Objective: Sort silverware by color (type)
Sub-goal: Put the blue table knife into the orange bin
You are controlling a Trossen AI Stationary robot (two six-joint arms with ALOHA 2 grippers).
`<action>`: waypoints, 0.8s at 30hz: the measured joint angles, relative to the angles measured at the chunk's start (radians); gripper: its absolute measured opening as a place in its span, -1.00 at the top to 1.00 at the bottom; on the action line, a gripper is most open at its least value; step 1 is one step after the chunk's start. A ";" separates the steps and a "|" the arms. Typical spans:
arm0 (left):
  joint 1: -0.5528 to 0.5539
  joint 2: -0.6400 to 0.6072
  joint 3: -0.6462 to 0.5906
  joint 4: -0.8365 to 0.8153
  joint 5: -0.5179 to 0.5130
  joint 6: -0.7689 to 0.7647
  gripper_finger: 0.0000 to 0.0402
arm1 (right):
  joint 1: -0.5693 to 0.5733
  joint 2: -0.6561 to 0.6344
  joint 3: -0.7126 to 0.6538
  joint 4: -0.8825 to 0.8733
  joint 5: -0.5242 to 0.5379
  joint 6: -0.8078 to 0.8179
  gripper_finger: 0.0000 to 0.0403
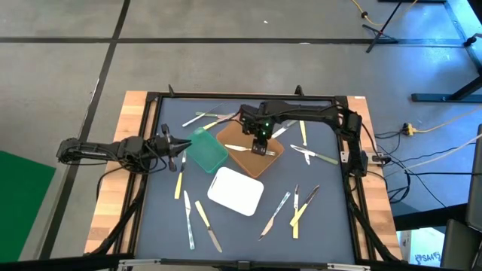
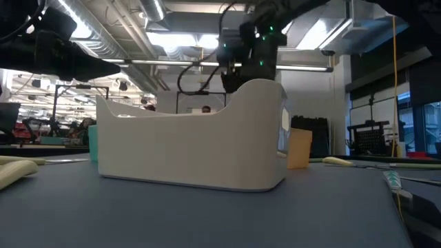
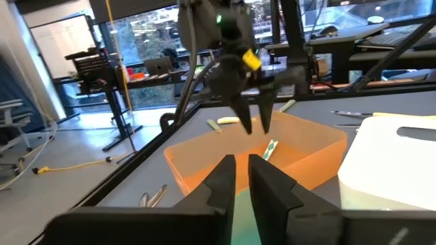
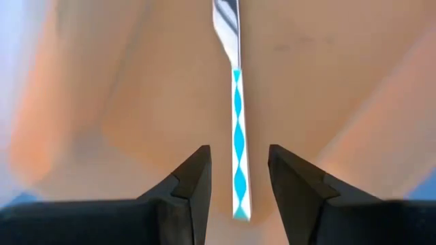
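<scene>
- Hovering over the brown flat plastic tray just above the middle of the high view, the right gripper points down with its fingers parted and released, holding nothing.
- A thin knife with a metal blade and a blue-and-white patterned handle lies on the tray floor directly beneath. In the right wrist view its long axis runs straight up the frame, with the handle end sitting in the gap between the two fingers and the blade pointing away.
- The fingers do not touch the handle; it looks set down rather than gripped.
- The left gripper waits at the centre left of the high view, beside the green tray. Its fingers are close together with a narrow gap and hold nothing.
- Other thin cutlery pieces lie scattered on the dark tabletop, around a white tray below centre. Those at lower right sit nearer the right arm.
</scene>
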 joint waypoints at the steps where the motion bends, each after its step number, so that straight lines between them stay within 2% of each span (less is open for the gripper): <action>1: 0.000 0.000 0.000 0.001 -0.010 0.000 0.77 | 0.000 0.000 0.024 -0.030 0.000 0.000 0.33; 10: 0.000 0.000 0.000 0.028 -0.134 0.002 0.57 | 0.000 -0.001 0.253 -0.231 0.001 -0.001 0.33; 17: 0.000 0.000 0.000 0.263 -0.187 0.099 0.54 | 0.001 -0.003 0.368 -0.245 0.001 -0.020 0.33; 24: 0.007 0.000 0.000 0.464 -0.187 0.182 0.54 | 0.001 -0.020 0.398 -0.339 0.009 -0.057 0.33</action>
